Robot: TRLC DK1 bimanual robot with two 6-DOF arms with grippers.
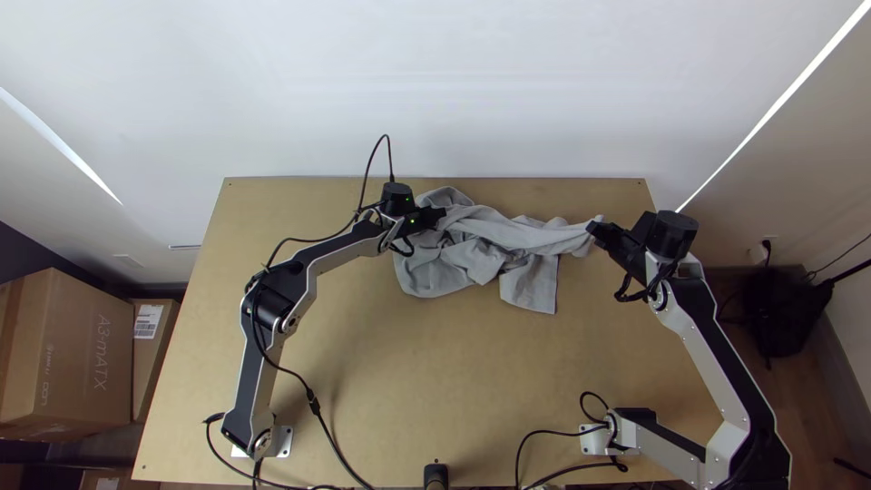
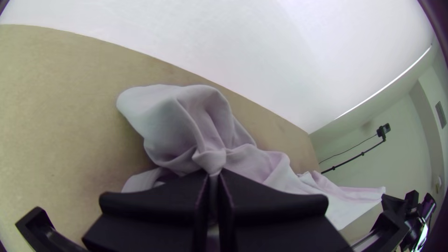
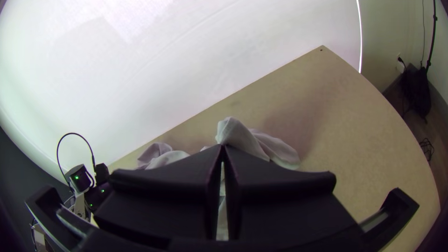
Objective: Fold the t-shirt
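A grey t-shirt [image 1: 472, 254] lies bunched near the table's far edge, its right part drawn out into a raised strip. At its left part, my left gripper [image 1: 440, 216] is closed on the cloth; in the left wrist view the left gripper [image 2: 214, 175] pinches a gathered fold of the t-shirt [image 2: 186, 121]. My right gripper [image 1: 594, 227] holds the strip's right end off the table. Seen from the right wrist, the right gripper [image 3: 222, 148] is shut on a corner of the t-shirt [image 3: 238, 135], with cloth hanging below and behind the fingers.
The wooden table [image 1: 381, 390] extends in front of the cloth, with a white wall [image 1: 435, 91] behind its far edge. Black cables [image 1: 336, 445] run along the near left, and a small black device [image 1: 436, 475] stands at the near edge. Cardboard boxes [image 1: 68, 354] are off the left side.
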